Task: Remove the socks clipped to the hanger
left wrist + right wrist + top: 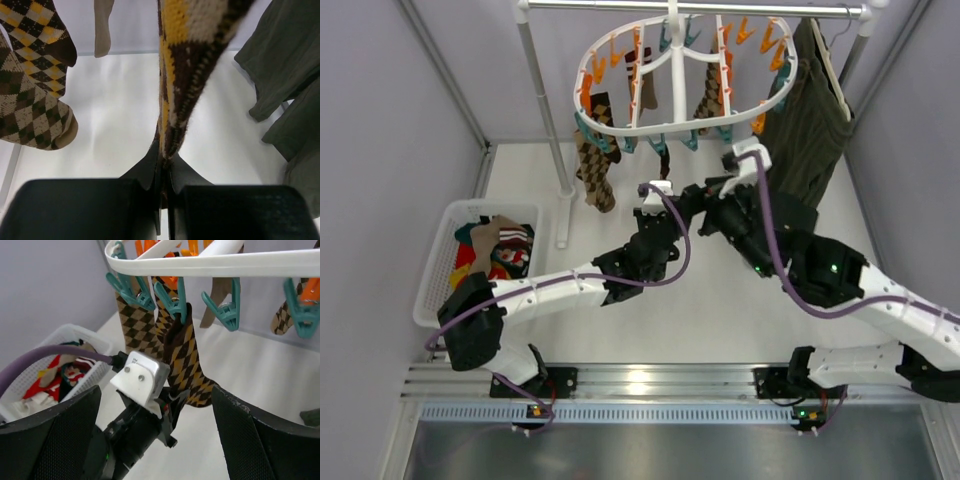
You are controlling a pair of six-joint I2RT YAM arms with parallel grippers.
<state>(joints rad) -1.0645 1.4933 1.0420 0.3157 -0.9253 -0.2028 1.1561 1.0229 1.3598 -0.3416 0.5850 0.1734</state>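
Argyle sock point(187, 360) hung straight down, left end effector point(164, 162) clamped on its tip; right end effector point(155, 395) was wide open.

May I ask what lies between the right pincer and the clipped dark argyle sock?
The left pincer, shut on that sock, as the right wrist view shows.

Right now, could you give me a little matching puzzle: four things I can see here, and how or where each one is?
Things:
1 left tool
2 right tool
3 white basket
4 olive garment

States:
A open wide
B hanging at the right of the rail
C shut on an argyle sock
D holding loose socks

Pairs: 1-C, 2-A, 3-D, 4-B
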